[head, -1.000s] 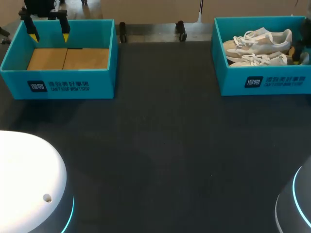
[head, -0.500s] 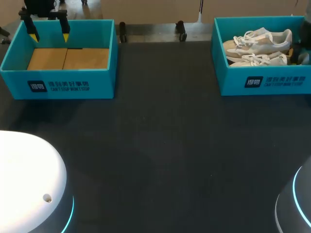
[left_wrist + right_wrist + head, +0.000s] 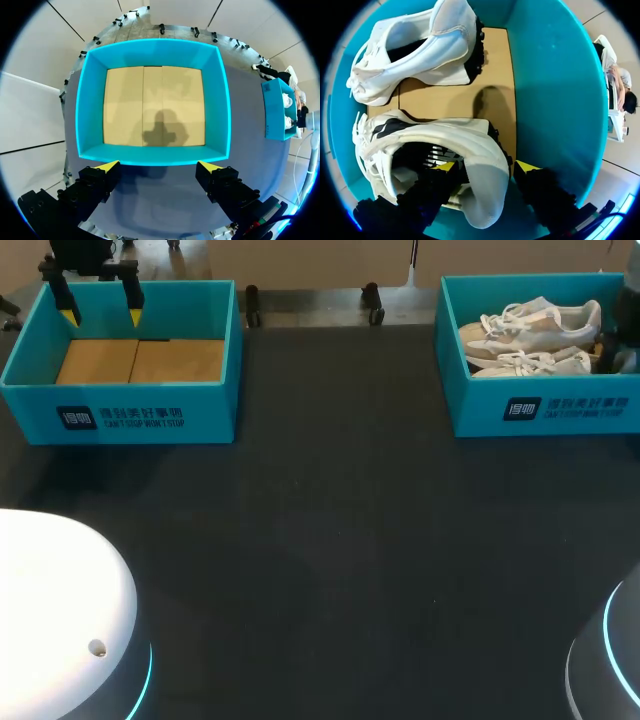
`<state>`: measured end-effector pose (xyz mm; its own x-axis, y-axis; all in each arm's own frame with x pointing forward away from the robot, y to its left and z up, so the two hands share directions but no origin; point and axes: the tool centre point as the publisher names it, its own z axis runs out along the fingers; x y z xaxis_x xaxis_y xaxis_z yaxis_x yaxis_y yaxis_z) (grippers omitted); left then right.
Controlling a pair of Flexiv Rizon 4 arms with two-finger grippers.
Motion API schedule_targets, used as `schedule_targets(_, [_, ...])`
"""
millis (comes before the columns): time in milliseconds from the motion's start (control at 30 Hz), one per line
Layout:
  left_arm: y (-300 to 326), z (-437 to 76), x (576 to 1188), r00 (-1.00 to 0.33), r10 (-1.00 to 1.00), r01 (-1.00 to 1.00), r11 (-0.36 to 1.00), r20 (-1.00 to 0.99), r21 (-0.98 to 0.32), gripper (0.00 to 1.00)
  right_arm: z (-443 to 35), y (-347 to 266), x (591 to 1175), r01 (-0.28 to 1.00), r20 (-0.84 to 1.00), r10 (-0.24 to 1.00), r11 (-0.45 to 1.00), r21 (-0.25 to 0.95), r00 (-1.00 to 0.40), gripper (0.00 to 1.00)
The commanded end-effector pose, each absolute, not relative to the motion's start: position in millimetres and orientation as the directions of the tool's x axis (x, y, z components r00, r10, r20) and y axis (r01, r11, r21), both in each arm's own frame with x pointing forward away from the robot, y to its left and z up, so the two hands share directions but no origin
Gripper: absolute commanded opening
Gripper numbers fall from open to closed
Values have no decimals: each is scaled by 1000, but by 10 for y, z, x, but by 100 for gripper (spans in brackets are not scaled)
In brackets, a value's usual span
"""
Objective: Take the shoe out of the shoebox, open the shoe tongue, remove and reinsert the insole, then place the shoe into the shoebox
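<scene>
Two white shoes lie on their sides in the right teal shoebox (image 3: 545,405). In the right wrist view my right gripper (image 3: 485,167) is down in that box, closing on the heel of the nearer shoe (image 3: 440,135): one finger sits inside the opening, the other outside the heel. The second shoe (image 3: 420,45) lies beyond it, untouched. From the head view the nearer shoe (image 3: 530,362) and the far shoe (image 3: 535,320) show, with the right gripper mostly cut off at the box's right end. My left gripper (image 3: 100,312) hangs open over the left shoebox (image 3: 120,415).
The left shoebox (image 3: 150,155) holds only its bare cardboard floor, seen ahead of the open left gripper (image 3: 159,166). A wide dark tabletop (image 3: 340,540) stretches between and in front of the two boxes.
</scene>
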<state>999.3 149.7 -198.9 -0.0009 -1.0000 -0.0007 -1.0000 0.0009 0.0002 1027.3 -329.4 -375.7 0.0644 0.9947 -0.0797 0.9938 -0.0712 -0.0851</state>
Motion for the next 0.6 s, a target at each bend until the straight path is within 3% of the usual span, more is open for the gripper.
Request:
schedule_targets(33, [1498,-1992,9994,-1,-1000,-1000,1,-1,0,100,-3790,-3292,10304,993,-81,995,-71,-94,64,55])
schedule_targets(267, [1498,-1992,9994,-1,-1000,-1000,1,-1,0,100,-3835,-3286,10311,992,-81,995,-72,-104,63,22])
schedule_targets(300, [1498,-1992,9994,-1,-1000,-1000,1,-1,0,100,-3832,-3283,10309,992,-86,994,-73,-106,64,4])
schedule_targets(333, [1498,-1992,9994,-1,-1000,-1000,1,-1,0,100,-3828,-3281,10307,992,-89,994,-75,-106,66,0])
schedule_targets(600, [1498,-1992,9994,-1,-1000,-1000,1,-1,0,100,-3773,-3294,10292,991,-99,991,-95,-97,86,0])
